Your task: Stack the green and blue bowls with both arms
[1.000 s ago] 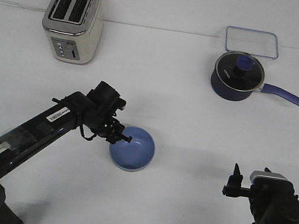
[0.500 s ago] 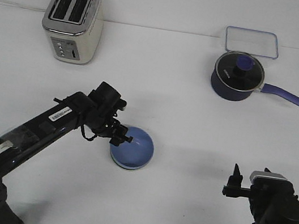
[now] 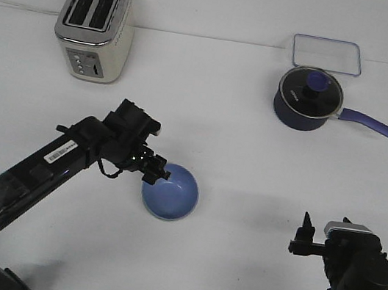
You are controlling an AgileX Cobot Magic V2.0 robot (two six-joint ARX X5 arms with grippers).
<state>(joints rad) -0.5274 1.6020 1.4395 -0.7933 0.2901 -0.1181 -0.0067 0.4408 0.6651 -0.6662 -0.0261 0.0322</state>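
Periwinkle blue bowl (image 3: 170, 192), matte, round, rim released by left end effector (image 3: 158, 174), right end effector (image 3: 327, 228) parted, empty

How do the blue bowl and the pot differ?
The bowl is light blue; the pot is dark navy. The bowl is open and plain, while the pot has a lid with a blue knob and a long handle. The bowl sits mid-table at the left gripper, whose fingers are at its rim; the pot stands far back on the right, untouched. Both are round and rest upright on the white table.
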